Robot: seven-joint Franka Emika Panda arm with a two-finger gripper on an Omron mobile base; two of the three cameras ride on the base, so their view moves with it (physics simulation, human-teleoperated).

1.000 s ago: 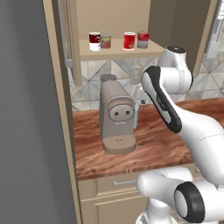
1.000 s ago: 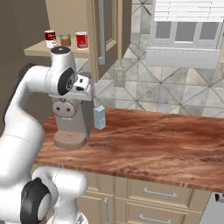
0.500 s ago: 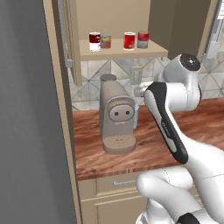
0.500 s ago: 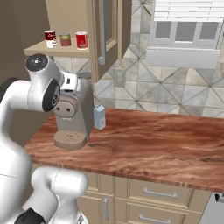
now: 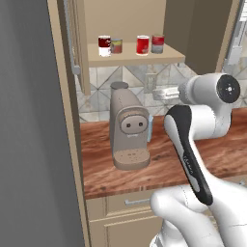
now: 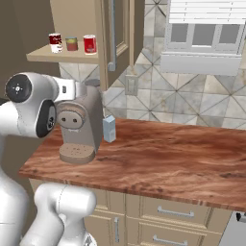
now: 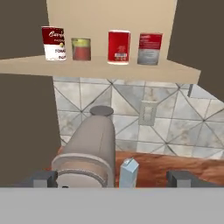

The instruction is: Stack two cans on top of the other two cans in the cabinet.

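Left to right along the plain shelf of the light tan wooden wall cabinet (image 7: pixel 105 65), four small tins are lined up in a single row, all upright and none stacked yet. First is the dark red can with a white lower band (image 7: pixel 53 43), then just beside it the shorter greyish tin with a yellow-and-red label (image 7: pixel 81 48). After a gap comes the bright red can (image 7: pixel 119 47), and last the greyish tin with a red upper band (image 7: pixel 149 48), close by but apart from it. So it's basically two pairs, a red one next to a grey one each time, which presumably makes the job easy: each red can only has to be lifted and set on its grey neighbour.

Below the shelf, a beige rounded coffee machine (image 5: pixel 128 129) is parked on the reddish-brown wood-grain counter (image 6: pixel 182 158), with a small pale blue carton (image 6: pixel 109 129) just beside it. That machine sits right under the cans, so it looks like something to be cleared on the way.

The two-finger gripper (image 7: pixel 112 178) is held at about the height of the shelf, aimed forward at the wall and tilted slightly down. Its dark fingertips (image 7: pixel 44 178) are spread wide apart with nothing between them, so nothing's been grabbed so far. The reach toward the cans is judged as barely begun.
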